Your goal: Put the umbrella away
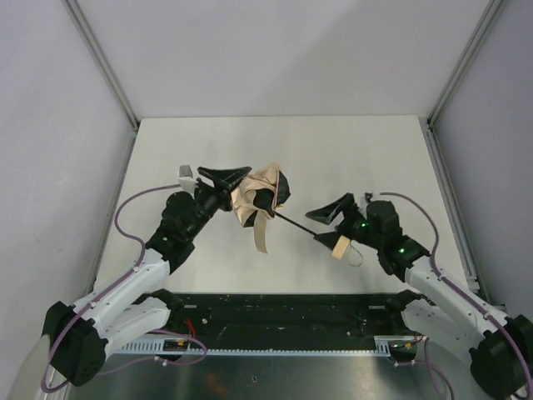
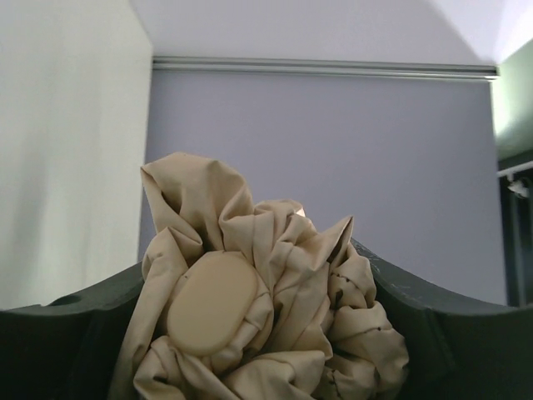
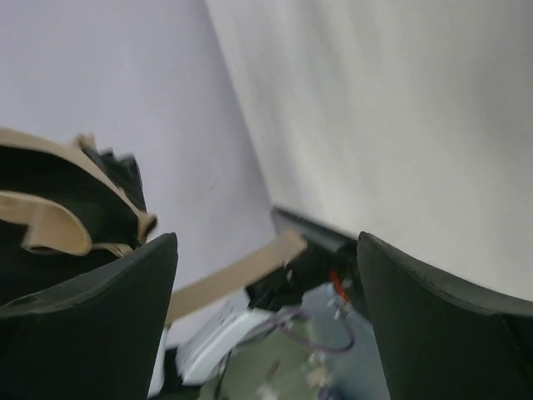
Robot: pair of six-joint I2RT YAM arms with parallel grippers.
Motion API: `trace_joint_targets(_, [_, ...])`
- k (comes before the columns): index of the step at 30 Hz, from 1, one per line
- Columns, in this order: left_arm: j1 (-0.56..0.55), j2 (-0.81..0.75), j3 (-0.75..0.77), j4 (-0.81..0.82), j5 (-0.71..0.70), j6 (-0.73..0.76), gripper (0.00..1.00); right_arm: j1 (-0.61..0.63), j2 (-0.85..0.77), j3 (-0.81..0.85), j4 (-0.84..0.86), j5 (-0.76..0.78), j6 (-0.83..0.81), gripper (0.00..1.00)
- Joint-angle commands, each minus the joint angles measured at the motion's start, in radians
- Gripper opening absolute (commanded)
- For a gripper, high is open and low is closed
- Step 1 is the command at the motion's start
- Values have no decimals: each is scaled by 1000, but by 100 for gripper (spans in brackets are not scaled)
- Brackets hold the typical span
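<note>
The umbrella (image 1: 260, 196) hangs above the table, its tan fabric bunched into a ball. My left gripper (image 1: 236, 190) is shut on that bunched fabric. In the left wrist view the folds and an oval tan cap (image 2: 212, 304) fill the space between the fingers (image 2: 466, 333). A thin black shaft (image 1: 296, 223) slants down to the right to the small tan handle (image 1: 340, 247) with its loop strap. My right gripper (image 1: 326, 224) stands open at the handle end. Its wrist view shows wide-apart jaws (image 3: 266, 250) gripping nothing, with a tan strap (image 3: 237, 275) passing behind them.
The white table (image 1: 283, 142) is boxed in by grey walls with aluminium posts (image 1: 104, 62) at the back corners. A black rail with cables (image 1: 283, 321) runs along the near edge between the arm bases.
</note>
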Motion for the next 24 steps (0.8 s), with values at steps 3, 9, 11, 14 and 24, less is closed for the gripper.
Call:
trace_joint_targets(3, [10,-4,108,116,-29,-57,0,269,78,-97,468,76,446,82])
trace_joint_targets(9, [9,1,131,125,-16,-61,0,415,215,-121,732,189,573,75])
trace_joint_targets(11, [9,-5,130,126,-13,-63,0,441,258,-119,801,210,595,75])
trace_joint_targets(14, [8,-15,126,127,-13,-67,0,487,314,-112,868,242,627,75])
trace_joint_targets(24, [6,-65,111,131,2,-80,0,415,308,-172,907,218,525,89])
